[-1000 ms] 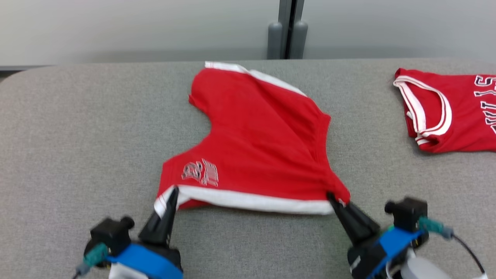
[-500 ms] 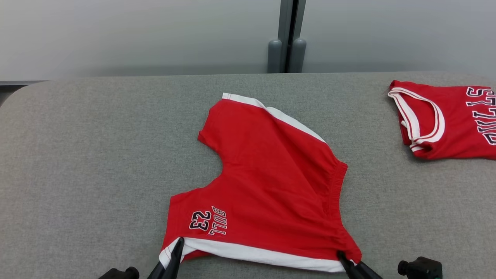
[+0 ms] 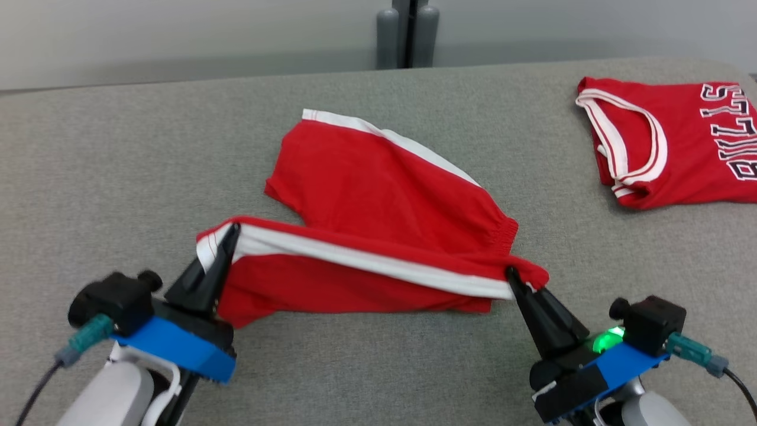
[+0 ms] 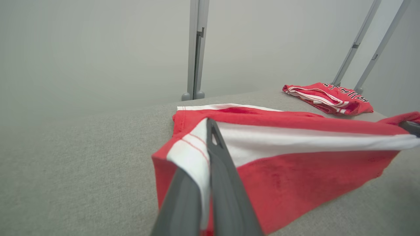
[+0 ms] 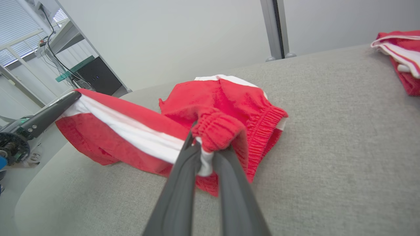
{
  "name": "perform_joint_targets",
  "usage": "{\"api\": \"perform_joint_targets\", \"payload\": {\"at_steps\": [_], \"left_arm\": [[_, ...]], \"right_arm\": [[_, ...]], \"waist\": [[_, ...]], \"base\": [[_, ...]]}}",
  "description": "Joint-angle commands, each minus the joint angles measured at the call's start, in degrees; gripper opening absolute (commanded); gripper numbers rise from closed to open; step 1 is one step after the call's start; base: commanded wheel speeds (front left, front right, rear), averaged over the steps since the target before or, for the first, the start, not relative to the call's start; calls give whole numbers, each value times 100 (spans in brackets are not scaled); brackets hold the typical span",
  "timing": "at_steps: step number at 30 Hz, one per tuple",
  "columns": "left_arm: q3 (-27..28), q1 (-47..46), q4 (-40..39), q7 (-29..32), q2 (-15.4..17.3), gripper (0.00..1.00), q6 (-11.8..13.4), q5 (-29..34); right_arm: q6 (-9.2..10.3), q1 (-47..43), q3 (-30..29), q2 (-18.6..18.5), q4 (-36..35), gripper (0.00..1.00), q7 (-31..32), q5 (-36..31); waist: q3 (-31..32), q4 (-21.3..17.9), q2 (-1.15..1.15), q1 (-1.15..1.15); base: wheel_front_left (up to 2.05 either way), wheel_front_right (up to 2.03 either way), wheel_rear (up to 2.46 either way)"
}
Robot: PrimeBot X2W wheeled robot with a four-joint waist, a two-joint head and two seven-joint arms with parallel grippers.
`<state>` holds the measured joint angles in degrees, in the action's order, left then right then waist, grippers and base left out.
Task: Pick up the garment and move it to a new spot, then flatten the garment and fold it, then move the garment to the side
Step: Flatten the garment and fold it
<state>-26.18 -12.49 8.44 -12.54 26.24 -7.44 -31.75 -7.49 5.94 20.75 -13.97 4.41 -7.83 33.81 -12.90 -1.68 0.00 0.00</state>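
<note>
Left, right jaws clamp shorts [image 3: 384, 189] white edge; jersey [image 3: 689, 163] well apart.

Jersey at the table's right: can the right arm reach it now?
Probably not yet: the right gripper is shut on the shorts, though only bare table separates it from the jersey.

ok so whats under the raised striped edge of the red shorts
Under the striped edge of the red shorts, held up by the left claw and right claw, red fabric hangs to the grey table. Anything behind that fabric is covered.
</note>
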Motion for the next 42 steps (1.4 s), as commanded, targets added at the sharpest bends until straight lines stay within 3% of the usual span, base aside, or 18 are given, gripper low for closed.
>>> {"api": "perform_joint_targets", "payload": {"at_steps": [1, 9, 15, 27, 28, 29, 30, 36, 42], "left_arm": [[15, -254, -26, 43, 36, 0, -7, -142], [-135, -1839, 468, 450, 320, 0, -6, -562], [-589, -2968, 996, 744, 612, 0, -6, -798], [-1546, -4251, 1991, 554, 944, 0, -5, -1415], [-1631, -4302, 2077, 508, 944, 0, -5, -1447], [-1685, -4342, 2161, 459, 939, 76, -5, -1473], [-1737, -4370, 2276, 387, 928, 100, -5, -1500], [-2049, -4309, 2642, 48, 878, 100, -6, -1773], [-2053, -4141, 2719, -175, 1071, 100, -6, -2098]], "right_arm": [[-1, 176, -70, 55, 41, 0, 6, -67], [0, 1388, -305, 622, 595, 0, 38, -307], [-1, 2271, -253, 961, 1203, 0, -32, -486], [0, 3228, 69, 1092, 2072, 0, -411, -175], [0, 3262, 117, 1093, 2114, 25, -448, -146], [-1, 3276, 164, 1093, 2163, 100, -460, -126], [0, 3270, 186, 1094, 2208, 100, -468, -152], [-2, 2818, 60, 1097, 2173, 100, -542, -480], [-2, 2124, -411, 970, 1408, 100, -641, -1038]], "waist": [[-98, -42, 0, 0], [-893, -484, 0, 0], [-1375, -821, 0, 0], [-1786, -1166, 0, 0], [-1782, -1172, 0, 0], [-1763, -1175, 0, 0], [-1735, -1174, 0, 0], [-1447, -1161, 0, 0], [-1161, -1199, 0, 0]], "base": [[0, 0, 0], [0, 0, 0], [0, 0, 0], [0, 0, 0], [0, 0, 0], [0, 0, 0], [0, 0, 0], [0, 0, 0], [0, 0, 0]]}}
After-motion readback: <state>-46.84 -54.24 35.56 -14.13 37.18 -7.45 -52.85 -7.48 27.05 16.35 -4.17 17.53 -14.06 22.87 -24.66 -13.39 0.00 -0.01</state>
